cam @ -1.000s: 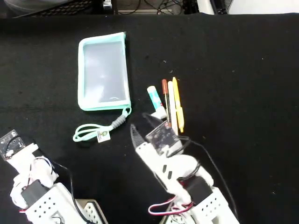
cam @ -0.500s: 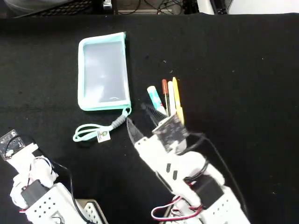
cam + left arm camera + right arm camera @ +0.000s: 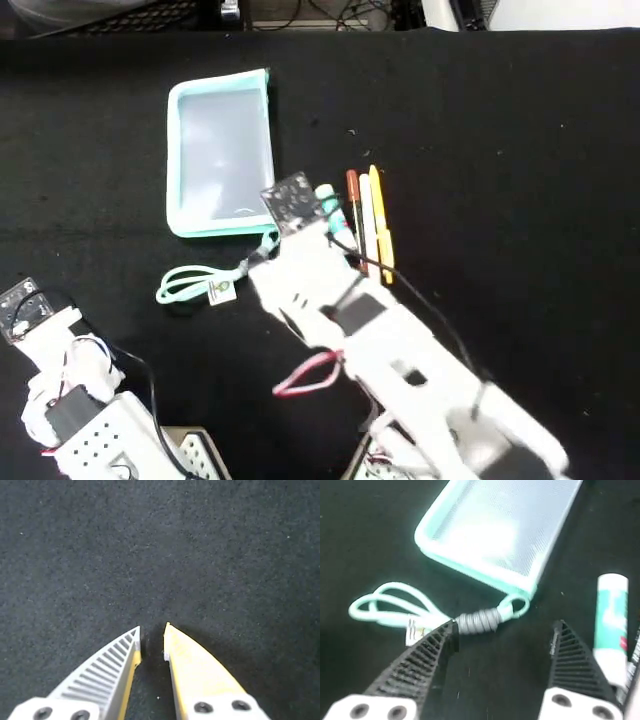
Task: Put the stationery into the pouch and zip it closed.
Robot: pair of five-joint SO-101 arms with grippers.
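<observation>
Here we are over the black tabletop, and the mint-edged pouch lies flat toward the far side with all the stationery outside it. We see its looped strap trailing from the near corner toward the arms. Just beside the pouch is the glue stick, partly covered by the right arm, which stretches out over that spot. Next to the glue stick we have the red pen, the white pen and the yellow pen, side by side and pointing away from the arms.

From the right wrist we look down at a slant on the pouch's corner. The right fingers are spread wide with nothing between them but bare cloth. One tip sits right at the grey coil of the strap, and the other is just beside the glue stick.

Over at the near left corner the left arm is well apart from everything. The left fingers are drawn in to a narrow slit, gripping nothing, above plain tabletop
</observation>
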